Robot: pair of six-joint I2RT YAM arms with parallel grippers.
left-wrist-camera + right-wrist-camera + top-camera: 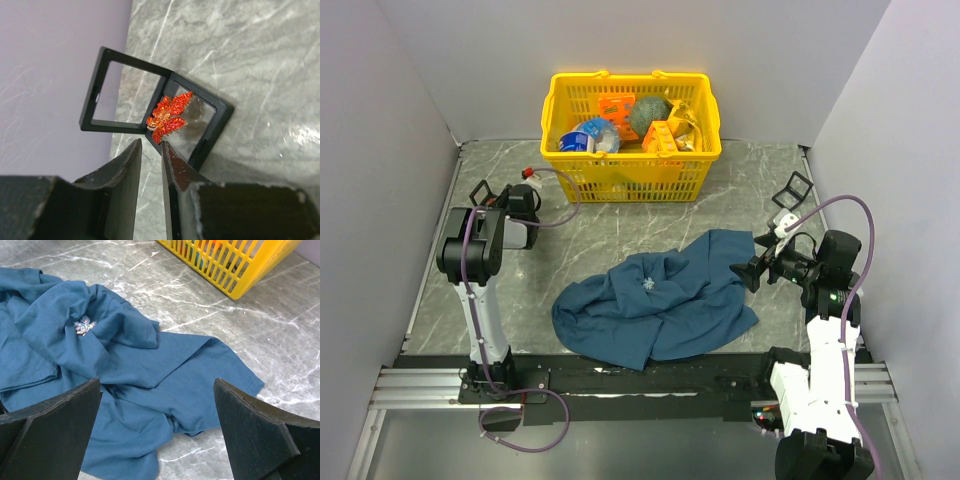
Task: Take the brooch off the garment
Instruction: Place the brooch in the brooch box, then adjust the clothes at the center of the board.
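Orange-red, petal-shaped brooch (168,116) at an open black case (97,95) by the bench (740,200) left edge. Blue garment (655,300) lies crumpled mid-bench, toward the near edge.

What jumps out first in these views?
The bright yellow basket at the far edge of the table, then the blue garment crumpled mid-table, a small silvery ornament on it. Close up, the orange-red brooch glitters over an open black case, just beyond the tips of the left gripper.

Top camera looks down over the whole table (740,190); right wrist (low, close) shares its garment (660,300); left wrist hugs the table's edge.
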